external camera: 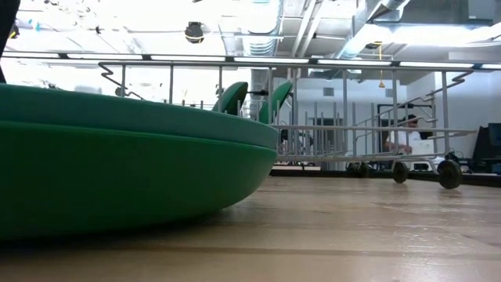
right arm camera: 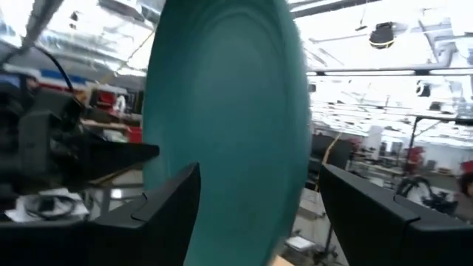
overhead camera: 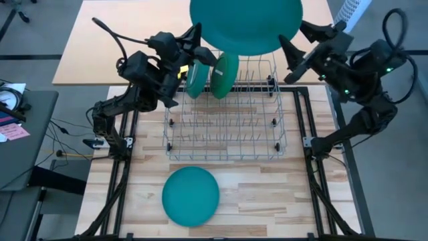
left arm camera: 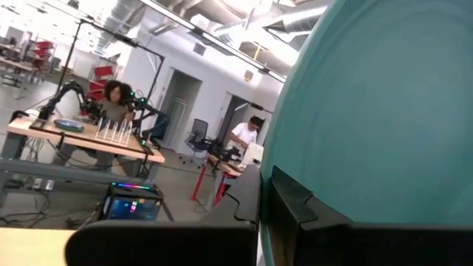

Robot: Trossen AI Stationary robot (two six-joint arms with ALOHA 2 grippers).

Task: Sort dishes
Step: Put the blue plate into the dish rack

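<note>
At the top centre, the left gripper clenches the raised teal plate's edge while the right gripper straddles its other edge, fingers spread.

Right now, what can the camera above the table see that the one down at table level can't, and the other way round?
Only the high view shows the left arm holding up a big teal plate, the left gripper clamped on its edge, the right gripper open at its opposite edge. Only the low view shows a person in the room behind. Both show the wire rack with two plates standing in it, and the plates lying on the table.
</note>
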